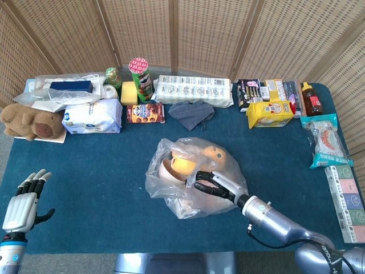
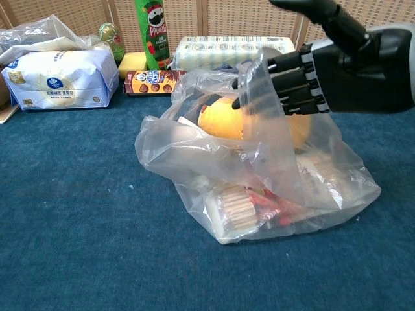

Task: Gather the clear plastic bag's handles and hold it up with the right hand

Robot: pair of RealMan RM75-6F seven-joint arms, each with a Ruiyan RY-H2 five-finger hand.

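Bright, even daylight; sharp focus

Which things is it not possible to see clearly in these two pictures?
- Right hand, chest view: the clear plastic bag veils its fingertips; grip unclear.
- Same bag, head view: handles lost among folds.
- Bag's lower contents, both views: blurred by plastic.
- Left hand, head view: wrist cut by frame edge.
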